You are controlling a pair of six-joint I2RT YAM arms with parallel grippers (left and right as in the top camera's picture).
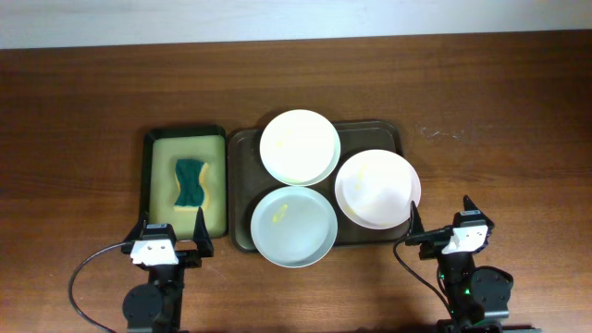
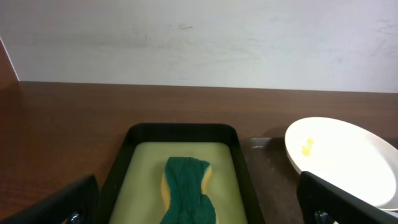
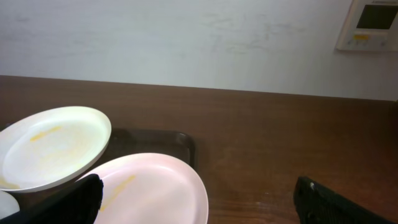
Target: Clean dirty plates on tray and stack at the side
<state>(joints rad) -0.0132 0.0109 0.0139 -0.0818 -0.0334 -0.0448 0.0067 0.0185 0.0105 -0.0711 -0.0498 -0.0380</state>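
Three plates lie on the dark brown tray [image 1: 242, 148]: a cream-white plate [image 1: 298, 146] at the back, a pale blue-grey plate [image 1: 293, 226] at the front, and a pinkish-white plate [image 1: 376, 189] at the right, overhanging the rim. All show yellowish smears. My left gripper [image 1: 170, 242] is open and empty at the front, just before the small black tray. My right gripper [image 1: 442, 228] is open and empty, front right of the pinkish plate. The right wrist view shows the pinkish plate [image 3: 146, 190] and the cream plate [image 3: 50, 146].
A smaller black tray [image 1: 150, 180] with a yellow-green inside stands left of the brown tray and holds a green and yellow sponge [image 1: 191, 183], which also shows in the left wrist view [image 2: 185, 190]. A wall rises behind the table's far edge.
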